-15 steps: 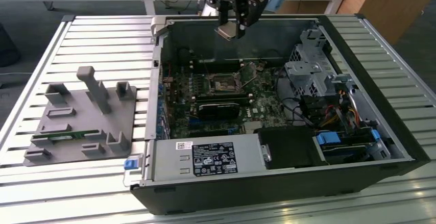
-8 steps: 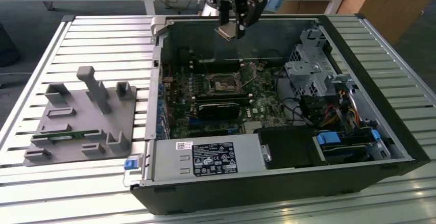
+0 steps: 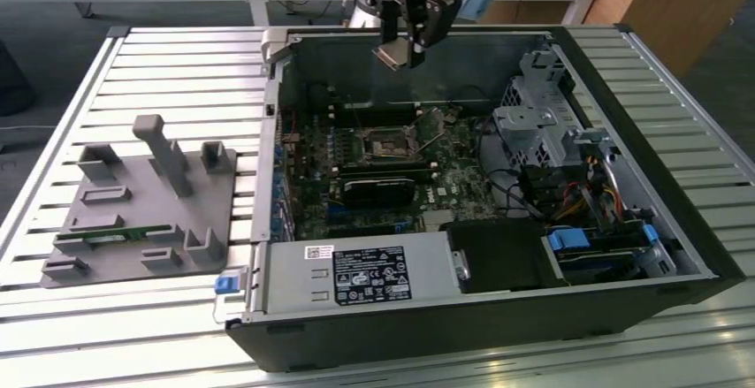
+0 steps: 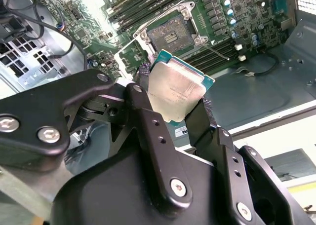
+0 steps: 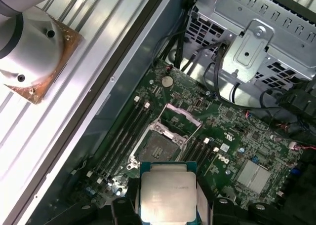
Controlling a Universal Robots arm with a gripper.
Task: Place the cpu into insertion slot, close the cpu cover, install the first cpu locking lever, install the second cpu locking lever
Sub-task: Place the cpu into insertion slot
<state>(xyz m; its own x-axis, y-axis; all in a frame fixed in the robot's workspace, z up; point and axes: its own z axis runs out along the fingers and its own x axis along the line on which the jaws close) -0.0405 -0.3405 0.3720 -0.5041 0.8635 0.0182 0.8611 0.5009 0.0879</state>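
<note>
Pincer [image 4: 173, 99] pinching cpu [image 4: 177, 89], well apart from uncovered insertion slot [image 4: 170, 35]; faint print on cpu top illegible.

I can read nothing here — print on the power supply label [image 3: 368, 275] and the cpu [image 4: 177, 92] is illegible.

The black claw [image 4: 173, 100] held a silver-grey cpu [image 4: 177, 89], edged teal; the motherboard [image 5: 224, 124] beneath the claw was dark green.
</note>
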